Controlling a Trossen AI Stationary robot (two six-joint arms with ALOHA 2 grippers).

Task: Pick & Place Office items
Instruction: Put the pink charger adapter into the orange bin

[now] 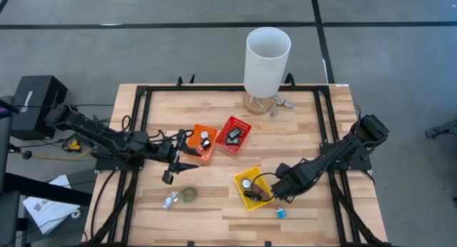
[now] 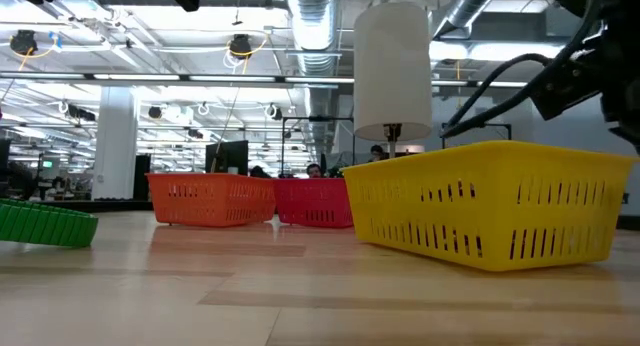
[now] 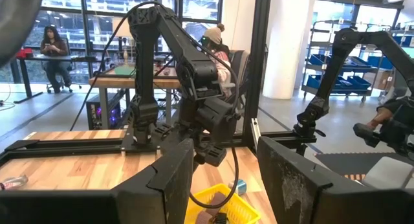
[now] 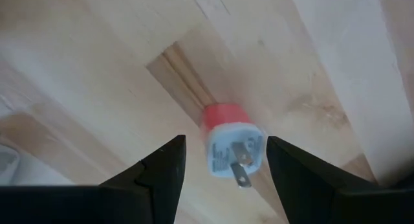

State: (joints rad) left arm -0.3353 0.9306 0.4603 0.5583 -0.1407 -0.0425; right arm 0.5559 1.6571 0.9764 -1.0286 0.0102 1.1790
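The right gripper (image 4: 223, 169) points down at the wooden table (image 1: 214, 211), its two dark fingers spread with nothing pinched; between them, on the bare wood, lies a small plug adapter (image 4: 231, 143) with a red body, a pale blue face and two metal prongs. In the high view this item (image 1: 280, 212) shows as a small blue speck just beside the near corner of the yellow basket (image 1: 243, 177), with the right gripper (image 1: 273, 195) above that basket's edge. The left gripper (image 1: 171, 172) hangs above the table near the orange basket (image 1: 198, 153); its fingers (image 3: 169, 179) stand apart and hold nothing, and past them the left wrist view looks across at the right arm. On the table near it lie a green ring (image 1: 189, 195) and, just beside that, a silvery clear piece (image 1: 170, 200) whose exact kind cannot be made out. The three baskets are plastic mesh with slotted walls; the orange, the red basket (image 1: 243, 123) and the yellow one each hold a few small dark and pale items. The table is of light butcher-block strips within a black metal frame. A tall white cylinder (image 1: 266, 60) stands at the far edge. No legible label appears on any item; a black box (image 1: 34, 98) off the table's left side bears white lettering too small to read.
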